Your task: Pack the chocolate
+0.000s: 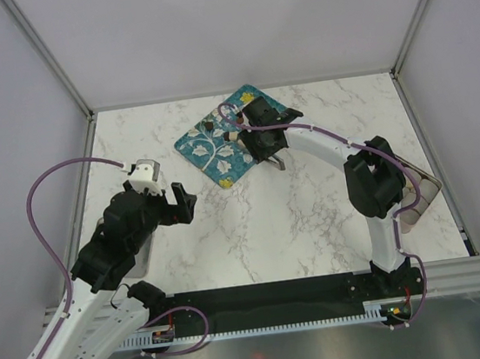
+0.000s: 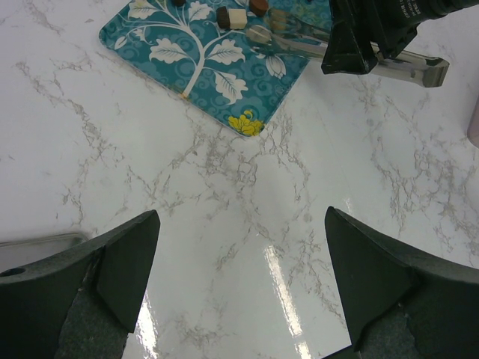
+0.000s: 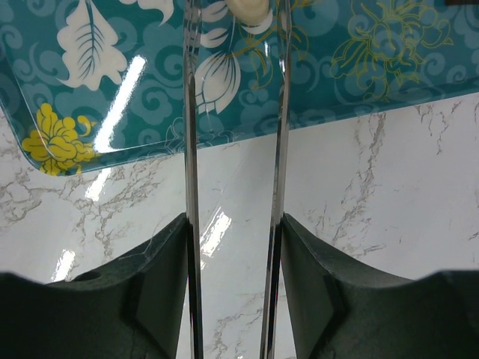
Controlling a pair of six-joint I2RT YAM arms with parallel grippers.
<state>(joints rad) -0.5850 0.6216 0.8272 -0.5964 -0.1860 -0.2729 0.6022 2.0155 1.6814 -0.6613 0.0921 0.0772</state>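
Several small chocolate pieces [image 1: 206, 127], dark brown, brown and cream, lie on the teal tray [image 1: 221, 166] at the table's back middle. They also show in the left wrist view [image 2: 238, 19]. My right gripper [image 1: 264, 146] is shut on metal tongs [image 1: 280, 164] over the tray's near right edge. In the right wrist view the tongs [image 3: 191, 149] reach over the tray [image 3: 359, 75], with a cream piece [image 3: 247, 9] between their arms near the tips. I cannot tell whether it is pinched. My left gripper [image 1: 177, 203] is open and empty over bare marble [image 2: 239, 277], left of the tray.
A beige open box [image 1: 425, 190] sits at the right edge behind the right arm. A metal tray [image 1: 143, 257] lies under the left arm, and its rim shows in the left wrist view [image 2: 37, 243]. Enclosure walls and posts bound the marble table.
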